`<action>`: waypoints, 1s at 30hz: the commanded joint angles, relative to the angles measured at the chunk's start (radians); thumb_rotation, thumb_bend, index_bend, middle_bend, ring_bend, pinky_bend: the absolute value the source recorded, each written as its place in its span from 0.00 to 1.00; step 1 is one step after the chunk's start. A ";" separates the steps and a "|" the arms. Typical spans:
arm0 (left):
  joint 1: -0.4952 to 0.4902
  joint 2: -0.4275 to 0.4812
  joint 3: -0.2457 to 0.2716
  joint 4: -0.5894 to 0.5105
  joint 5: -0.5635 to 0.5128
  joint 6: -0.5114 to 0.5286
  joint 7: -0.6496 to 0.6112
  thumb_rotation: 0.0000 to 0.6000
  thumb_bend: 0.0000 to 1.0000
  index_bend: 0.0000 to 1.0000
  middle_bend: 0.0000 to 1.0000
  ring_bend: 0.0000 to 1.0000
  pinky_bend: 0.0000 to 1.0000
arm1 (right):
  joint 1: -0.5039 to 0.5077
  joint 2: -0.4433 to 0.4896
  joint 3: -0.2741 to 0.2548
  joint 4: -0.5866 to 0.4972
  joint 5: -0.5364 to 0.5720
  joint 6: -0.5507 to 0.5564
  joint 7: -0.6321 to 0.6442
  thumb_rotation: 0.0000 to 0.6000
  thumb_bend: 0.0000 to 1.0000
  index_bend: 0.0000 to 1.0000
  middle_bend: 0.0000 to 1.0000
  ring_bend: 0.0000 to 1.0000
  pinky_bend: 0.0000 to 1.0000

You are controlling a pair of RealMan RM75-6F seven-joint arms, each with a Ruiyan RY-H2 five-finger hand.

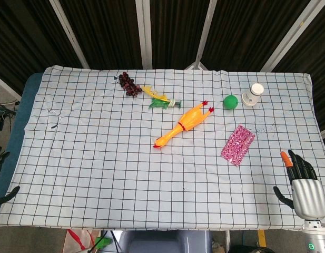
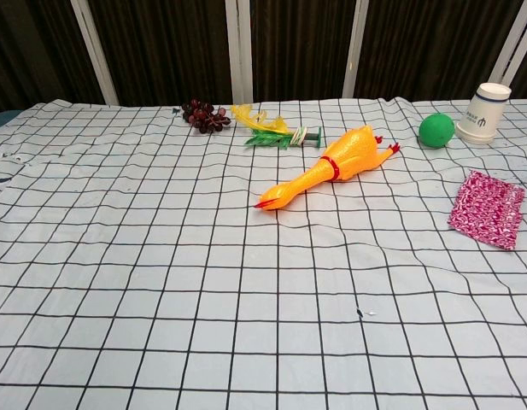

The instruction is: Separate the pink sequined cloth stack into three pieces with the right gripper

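The pink sequined cloth stack (image 1: 238, 144) lies flat on the checked tablecloth at the right side; the chest view shows the pink cloth stack (image 2: 487, 208) near its right edge. My right hand (image 1: 303, 185) hovers at the table's near right corner, below and right of the cloth and apart from it, fingers spread and holding nothing. At the far left edge of the head view only the dark fingertips of my left hand (image 1: 0, 179) show, off the table. Neither hand shows in the chest view.
A yellow rubber chicken (image 1: 182, 125) lies mid-table. Behind it are a green ball (image 1: 231, 101), a white paper cup (image 1: 253, 94), dark grapes (image 1: 129, 84) and a yellow-green toy (image 1: 161, 98). The tablecloth (image 1: 99, 174) ends near the bottom.
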 commanded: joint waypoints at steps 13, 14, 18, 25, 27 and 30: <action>-0.004 -0.003 0.001 -0.001 -0.003 -0.009 0.009 1.00 0.27 0.14 0.03 0.03 0.10 | 0.003 0.001 -0.003 -0.001 0.003 -0.012 0.006 1.00 0.27 0.01 0.03 0.11 0.15; -0.004 -0.002 0.001 -0.002 -0.004 -0.011 0.010 1.00 0.27 0.14 0.03 0.03 0.10 | 0.003 0.001 -0.004 -0.001 0.003 -0.014 0.007 1.00 0.27 0.01 0.03 0.12 0.15; -0.003 -0.001 0.001 -0.004 0.000 -0.006 0.007 1.00 0.27 0.14 0.03 0.03 0.10 | 0.006 0.000 -0.006 0.003 0.001 -0.019 0.006 1.00 0.27 0.01 0.10 0.19 0.17; -0.004 -0.004 0.001 -0.005 -0.005 -0.011 0.015 1.00 0.27 0.14 0.03 0.03 0.10 | 0.013 -0.003 -0.012 0.007 0.010 -0.047 -0.008 1.00 0.27 0.01 0.34 0.40 0.33; -0.005 -0.004 0.002 -0.006 -0.001 -0.011 0.015 1.00 0.27 0.14 0.03 0.03 0.10 | 0.017 -0.010 -0.011 0.009 0.007 -0.049 -0.024 1.00 0.27 0.01 0.38 0.45 0.38; -0.004 -0.003 0.003 -0.007 -0.001 -0.011 0.011 1.00 0.27 0.14 0.03 0.03 0.10 | 0.021 -0.025 -0.009 0.016 -0.001 -0.048 -0.050 1.00 0.27 0.01 0.44 0.50 0.44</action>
